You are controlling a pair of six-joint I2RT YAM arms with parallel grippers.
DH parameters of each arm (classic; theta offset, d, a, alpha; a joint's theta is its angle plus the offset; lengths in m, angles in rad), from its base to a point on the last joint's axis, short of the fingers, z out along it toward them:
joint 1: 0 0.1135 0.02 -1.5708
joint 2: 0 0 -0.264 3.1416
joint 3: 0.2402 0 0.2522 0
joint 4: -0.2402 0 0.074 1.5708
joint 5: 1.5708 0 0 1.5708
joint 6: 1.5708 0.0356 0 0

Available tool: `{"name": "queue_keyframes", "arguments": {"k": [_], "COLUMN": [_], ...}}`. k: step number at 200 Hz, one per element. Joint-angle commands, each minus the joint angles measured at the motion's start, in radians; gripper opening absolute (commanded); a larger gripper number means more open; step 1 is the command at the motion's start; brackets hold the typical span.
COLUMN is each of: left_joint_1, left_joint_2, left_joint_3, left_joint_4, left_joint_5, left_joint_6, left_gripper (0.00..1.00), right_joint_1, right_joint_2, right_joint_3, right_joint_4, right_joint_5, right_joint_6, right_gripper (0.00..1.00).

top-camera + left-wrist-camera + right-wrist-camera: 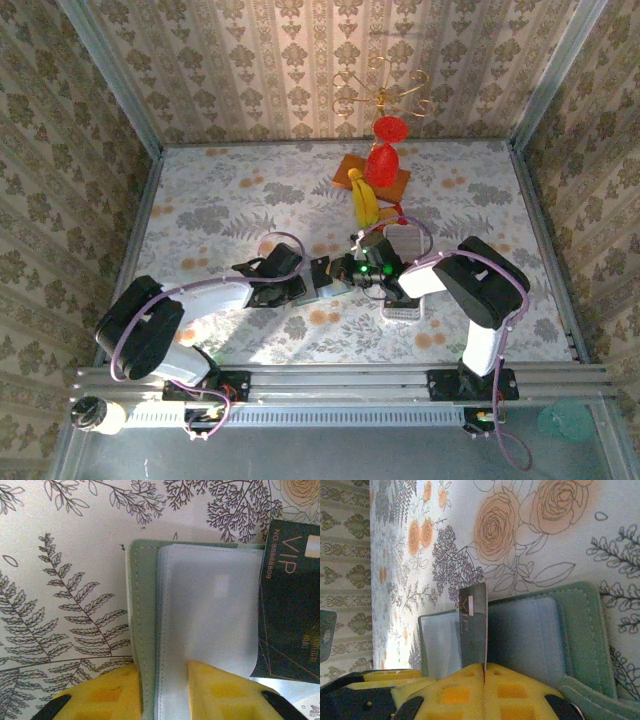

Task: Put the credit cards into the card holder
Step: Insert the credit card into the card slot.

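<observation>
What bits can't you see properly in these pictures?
- Left wrist view: the dark VIP card is cut off by the right edge, its small print blurred.
- Same view: frosted pockets of the card holder blur any contents.
- Right wrist view: the card stands nearly edge-on, print unreadable.

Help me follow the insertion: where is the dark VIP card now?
Right wrist view: the VIP card stands on edge, pinched in the right gripper, at the open green card holder near the table's middle.
</observation>
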Motion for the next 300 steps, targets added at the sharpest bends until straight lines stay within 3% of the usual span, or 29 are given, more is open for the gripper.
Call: {"name": "queue_keyframes", "arguments": {"k": [1, 54, 96, 159, 300], "left_joint_1": [-0.014, -0.014, -0.014, -0.014, -0.013], "left_joint_2": [0.025, 0.036, 0.049, 0.05, 0.064], "left_joint_3": [-0.033, -0.03, -0.022, -0.036, -0.032], "left_joint_4": [-0.06, -0.05, -0.047, -0.036, -0.025], "left_joint_5": [0.018, 0.017, 0.019, 0.017, 0.032], "left_joint_6": [-0.013, -0.015, -0.011, -0.021, -0.021], "left_gripper": [0.27, 0.27, 0.26, 0.26, 0.26], "right_joint_1": [-0.005, -0.001, 0.005, 0.009, -0.036], "right_joint_2": [0.037, 0.022, 0.019, -0.042, 0.016], "right_joint_3": [0.002, 0.018, 0.088, 0.098, 0.118], "right_joint_4": [-0.053, -0.114, -0.287, -0.509, -0.338], "right_joint_5": [0.037, -0.088, -0.181, -0.189, -0.161], "right_joint_6": [-0.029, -0.078, -0.179, -0.296, -0.184], "right_gripper": [0.0, 0.0, 0.0, 0.0, 0.0]}}
